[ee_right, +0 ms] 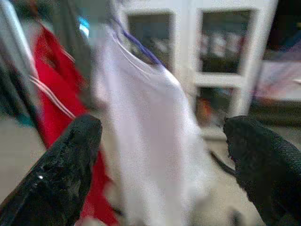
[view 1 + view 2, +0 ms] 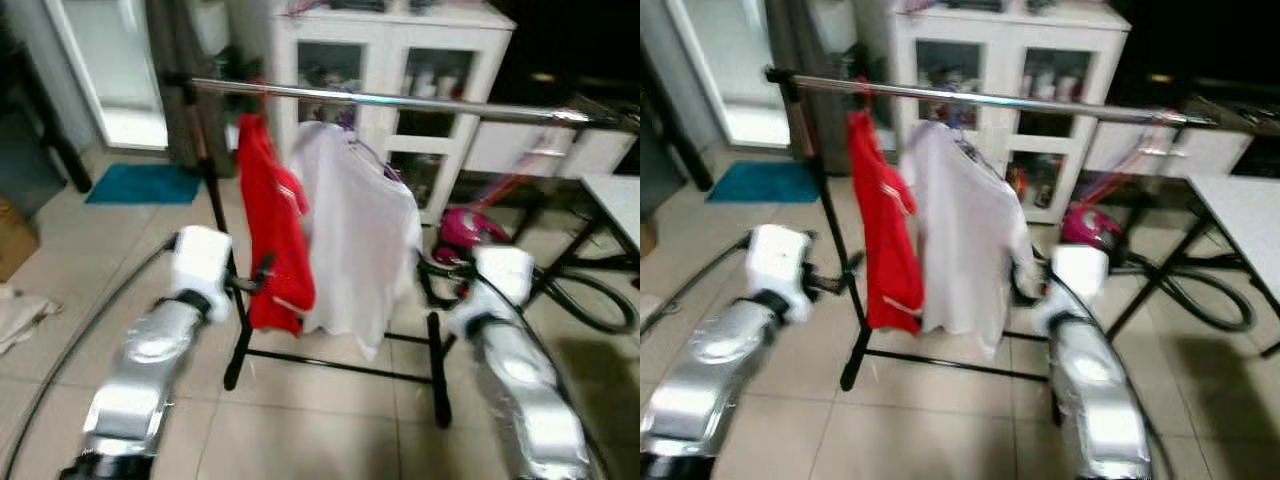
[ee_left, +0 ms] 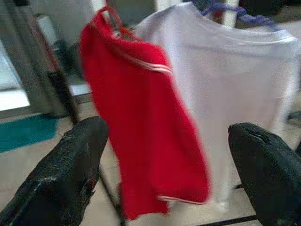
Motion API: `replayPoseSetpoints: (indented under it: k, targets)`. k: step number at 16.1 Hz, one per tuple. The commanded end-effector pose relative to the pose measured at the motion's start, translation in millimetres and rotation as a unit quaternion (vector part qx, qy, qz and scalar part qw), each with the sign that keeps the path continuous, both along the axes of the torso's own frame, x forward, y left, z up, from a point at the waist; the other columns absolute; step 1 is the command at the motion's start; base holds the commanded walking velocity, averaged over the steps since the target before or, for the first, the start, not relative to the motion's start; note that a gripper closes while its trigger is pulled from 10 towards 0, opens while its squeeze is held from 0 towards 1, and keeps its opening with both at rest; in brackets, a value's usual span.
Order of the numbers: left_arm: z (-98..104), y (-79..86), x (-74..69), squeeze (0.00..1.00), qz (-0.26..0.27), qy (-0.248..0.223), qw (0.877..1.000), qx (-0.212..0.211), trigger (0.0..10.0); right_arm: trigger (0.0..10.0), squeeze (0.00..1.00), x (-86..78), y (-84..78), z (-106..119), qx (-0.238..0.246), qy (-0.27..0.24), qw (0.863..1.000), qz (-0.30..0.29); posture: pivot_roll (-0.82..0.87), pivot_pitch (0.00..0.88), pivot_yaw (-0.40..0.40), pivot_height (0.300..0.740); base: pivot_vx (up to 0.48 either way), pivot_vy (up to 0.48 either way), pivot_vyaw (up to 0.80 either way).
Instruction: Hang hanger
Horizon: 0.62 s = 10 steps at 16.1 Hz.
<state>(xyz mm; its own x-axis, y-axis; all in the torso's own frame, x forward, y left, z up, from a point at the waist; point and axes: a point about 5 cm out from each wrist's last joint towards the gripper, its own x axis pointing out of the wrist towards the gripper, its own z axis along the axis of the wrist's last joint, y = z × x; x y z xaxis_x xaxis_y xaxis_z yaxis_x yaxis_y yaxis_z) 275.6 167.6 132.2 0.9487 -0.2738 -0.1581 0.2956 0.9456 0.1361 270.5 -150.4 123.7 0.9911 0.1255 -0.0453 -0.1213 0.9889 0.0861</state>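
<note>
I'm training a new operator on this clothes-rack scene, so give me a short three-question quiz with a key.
1. True or false: the red shirt and the white shirt both hang on the metal rail.
2. Which shirt hangs nearer the robot's left side? A) red B) white
3. Fill in: the left pincer and the right pincer are both ____.

Key: 1 true; 2 A; 3 open, holding nothing.

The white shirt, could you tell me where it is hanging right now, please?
The white shirt hangs on the metal rail of the clothes rack, just right of the red shirt and in front of the white cabinet.
</note>
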Motion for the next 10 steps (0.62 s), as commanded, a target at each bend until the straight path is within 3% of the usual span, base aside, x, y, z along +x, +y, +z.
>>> replayPoseSetpoints:
  k: [1,9,10]
  targets:
    - [6,-11.1,2.4,1.0,-0.026,-0.013,1.0,0.002,10.0,10.0,0.0,-0.6,-12.0,6,-0.006,-0.016,1.0,-0.013,0.1,0.0,0.017,0.74,0.398,0.0,0.0]
    - [16,-15.0,5.9,1.0,-0.053,-0.03,0.998,0.028,10.0,10.0,0.0,6.8,1.6,25,0.005,-0.055,0.997,0.057,0.12,0.0,0.011,0.74,0.39,0.0,0.0]
    - [18,-17.0,5.7,1.0,-0.063,-0.033,0.997,0.034,10.0,10.0,0.0,7.0,7.0,30,-0.023,-0.068,0.994,0.08,0.12,0.0,0.01,0.74,0.371,0.0,0.0]
